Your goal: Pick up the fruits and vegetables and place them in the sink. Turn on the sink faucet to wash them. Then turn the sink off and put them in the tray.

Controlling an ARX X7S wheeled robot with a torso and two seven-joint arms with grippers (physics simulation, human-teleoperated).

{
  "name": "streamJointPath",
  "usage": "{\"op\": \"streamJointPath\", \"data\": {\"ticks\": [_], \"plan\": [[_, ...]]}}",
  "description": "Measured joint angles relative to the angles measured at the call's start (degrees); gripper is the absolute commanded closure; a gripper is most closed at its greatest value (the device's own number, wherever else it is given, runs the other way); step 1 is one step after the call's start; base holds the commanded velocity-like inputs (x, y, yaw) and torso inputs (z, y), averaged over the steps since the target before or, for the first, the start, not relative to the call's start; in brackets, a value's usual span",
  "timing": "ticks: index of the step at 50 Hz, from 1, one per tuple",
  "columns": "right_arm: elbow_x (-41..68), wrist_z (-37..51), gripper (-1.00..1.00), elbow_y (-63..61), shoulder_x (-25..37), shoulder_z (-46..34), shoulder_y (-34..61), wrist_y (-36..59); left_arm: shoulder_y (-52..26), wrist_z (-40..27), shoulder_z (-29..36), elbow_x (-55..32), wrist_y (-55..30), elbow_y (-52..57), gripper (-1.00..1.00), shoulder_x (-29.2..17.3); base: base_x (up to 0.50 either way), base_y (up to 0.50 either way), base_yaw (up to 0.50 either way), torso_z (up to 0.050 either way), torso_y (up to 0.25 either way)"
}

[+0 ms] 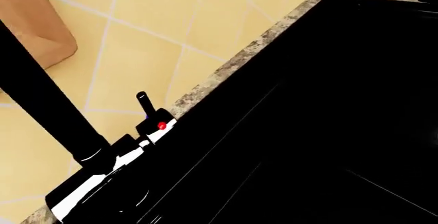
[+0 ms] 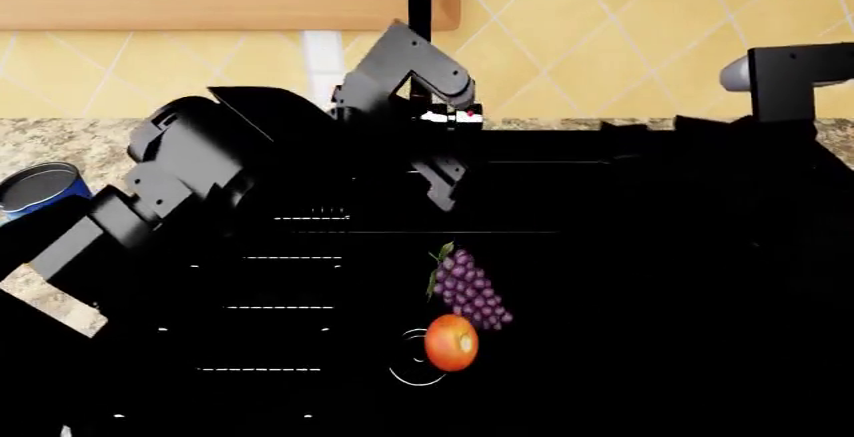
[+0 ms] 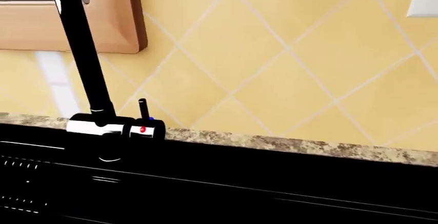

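Grapes point(image 2: 470, 290) and fruit point(image 2: 451, 342) sit in the sink point(image 2: 641, 287) by the drain; faucet point(image 3: 82, 49) lever point(image 3: 143, 109) is thin, stiff, slick—pinch its tip; left gripper point(image 2: 443, 185) near it, jaws' state unclear.

The left arm point(image 2: 200, 172) spans the sink point(image 2: 641, 287) from nine o'clock, blocking that side. At six o'clock the grape bunch point(image 2: 467, 289) touches the orange-red fruit point(image 2: 451, 342). Three o'clock seems open, though black hides detail.
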Motion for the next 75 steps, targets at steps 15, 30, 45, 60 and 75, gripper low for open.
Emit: {"op": "streamJointPath", "data": {"ticks": [15, 30, 45, 60, 75], "plan": [[-1.26, 0.06, -1.0, -0.49, -1.84, -0.25, 0.98, -0.14, 4.61, -7.74, -5.16, 3.66, 12.52, -1.16, -1.0, -2.85, 0.0, 0.0, 0.0, 0.0, 0.0], [-5.77, -0.42, -1.0, 1.02, -6.25, -0.59, 1.02, -4.0, 9.34, -16.64, -9.8, 8.44, 25.74, -1.22, -1.0, -5.2, 0.0, 0.0, 0.0, 0.0, 0.0], [-16.66, -3.91, -1.0, 10.63, -18.53, -4.28, 2.26, -10.9, 8.82, -20.75, -12.88, 9.23, 28.53, -7.2, -1.0, -6.08, 0.0, 0.0, 0.0, 0.0, 0.0], [-23.66, -6.2, -1.0, 16.84, -24.97, -7.3, 1.52, -15.65, -0.14, -15.91, -17.69, 15.56, 34.93, -36.14, -1.0, 2.57, 0.0, 0.0, 0.0, 0.0, 0.0], [-30.44, -8.76, -1.0, 30.9, -34.24, -7.82, 1.77, -25.06, -2.84, -12.52, -29.72, 27.62, 35.96, -45.05, -1.0, 6.53, 0.0, 0.0, 0.0, 0.0, 0.0]]}}
